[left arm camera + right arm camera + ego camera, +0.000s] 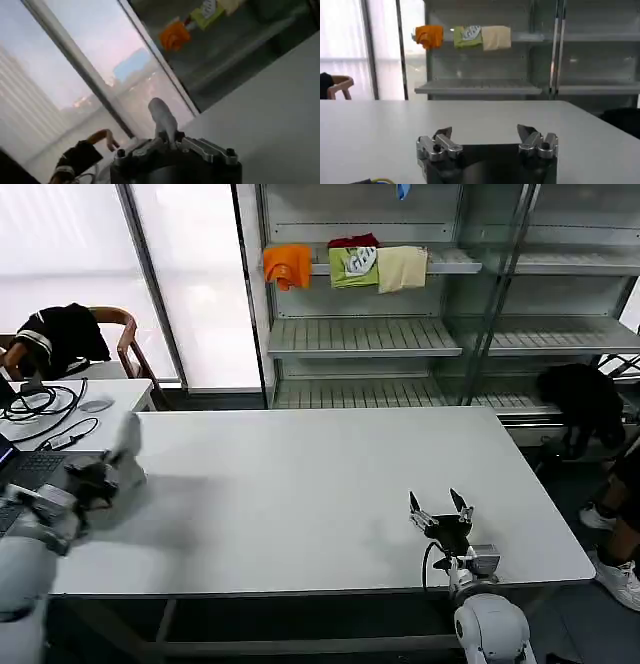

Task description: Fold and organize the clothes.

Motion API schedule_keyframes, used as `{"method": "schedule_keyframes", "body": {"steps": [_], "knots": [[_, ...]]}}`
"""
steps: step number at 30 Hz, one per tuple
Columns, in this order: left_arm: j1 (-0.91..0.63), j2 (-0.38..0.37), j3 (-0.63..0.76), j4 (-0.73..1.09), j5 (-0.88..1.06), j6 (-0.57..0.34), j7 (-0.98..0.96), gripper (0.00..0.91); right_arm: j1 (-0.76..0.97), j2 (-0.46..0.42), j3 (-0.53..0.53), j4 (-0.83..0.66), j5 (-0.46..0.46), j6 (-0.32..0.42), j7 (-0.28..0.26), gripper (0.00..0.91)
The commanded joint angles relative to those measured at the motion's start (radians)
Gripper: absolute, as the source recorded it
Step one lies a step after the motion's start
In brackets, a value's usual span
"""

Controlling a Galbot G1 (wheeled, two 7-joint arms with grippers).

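My left gripper hovers over the left edge of the white table and looks blurred. Its jaws are drawn together on a narrow pale grey piece that sticks out beyond them. It looks like a bit of the clothes' light grey fabric, with no print or collar visible. My right gripper rests low over the table's front right part. It is open, its two dark fingertips wide apart with nothing between them.
Orange, green and cream folded garments lie on a shelf behind the table. A black garment hangs on a chair at the far left. Cables lie on a side desk; a dark bundle sits at the right.
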Motion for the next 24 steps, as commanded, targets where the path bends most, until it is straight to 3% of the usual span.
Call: {"method": "schedule_keyframes", "body": {"steps": [1, 6, 10, 17, 18, 19, 24], "knots": [[0.048, -0.405, 0.376, -0.005, 0.147, 0.016, -0.088, 0.02, -0.023, -0.016, 0.026, -0.021, 0.015, 0.015, 0.007, 0.907], [-0.026, -0.381, 0.423, -0.032, -0.038, 0.089, -0.154, 0.02, -0.024, -0.016, 0.029, -0.008, 0.018, 0.012, 0.008, 0.907], [-0.084, -0.376, 0.457, 0.003, -0.133, 0.087, -0.228, 0.02, -0.019, -0.007, 0.021, 0.002, 0.013, 0.006, 0.007, 0.907], [-0.223, -0.486, 0.551, 0.209, -0.205, 0.019, -0.311, 0.04, -0.015, 0.007, 0.013, 0.039, 0.01, -0.01, -0.004, 0.907], [-0.242, -0.513, 0.556, 0.234, -0.194, 0.02, -0.319, 0.181, -0.017, 0.011, 0.011, 0.046, 0.007, -0.014, -0.007, 0.907], [-0.254, -0.528, 0.562, 0.248, -0.192, 0.023, -0.336, 0.907, -0.018, 0.013, 0.009, 0.054, 0.003, -0.016, -0.007, 0.907], [-0.279, -0.574, 0.586, 0.273, -0.196, 0.004, -0.381, 0.907, -0.018, 0.022, -0.012, 0.077, -0.004, -0.032, -0.016, 0.907]]}}
